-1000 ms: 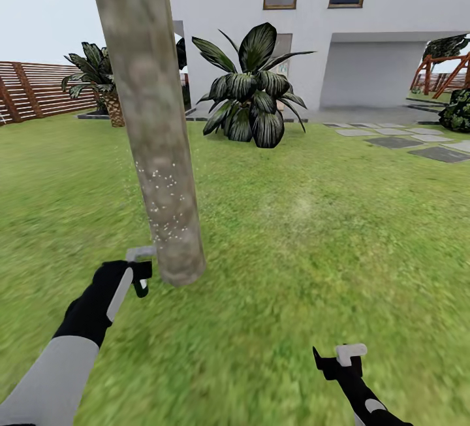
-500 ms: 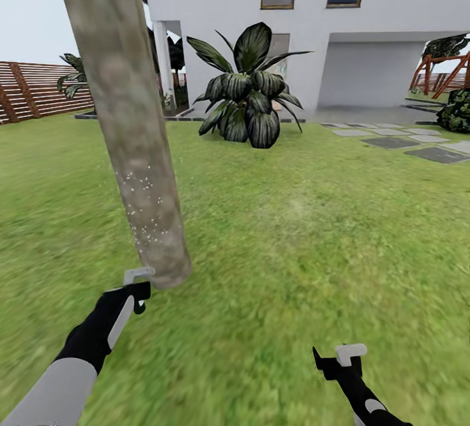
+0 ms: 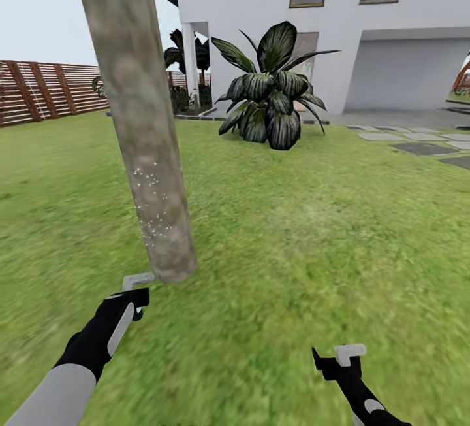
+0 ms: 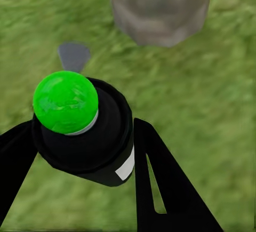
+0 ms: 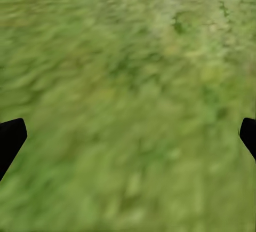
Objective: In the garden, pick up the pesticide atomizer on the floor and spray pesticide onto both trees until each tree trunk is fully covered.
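Tree trunk [image 3: 140, 132]: view swung since a second ago, specks of pesticide [image 3: 155, 207] unchanged; left gripper [image 4: 101, 152] pinching pesticide atomizer [image 4: 80, 128] beside trunk base, right gripper [image 3: 339, 360] spread; coverage judged partial.

Grey forearms, black wrists w/ grey stripe, black pincer fingers [image 4: 160, 184], pale brackets.

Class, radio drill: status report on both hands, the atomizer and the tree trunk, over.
Left hand shut on pesticide atomizer, close to tree trunk base. Right hand open, over grass. White specks on lower trunk. Nothing blocking.
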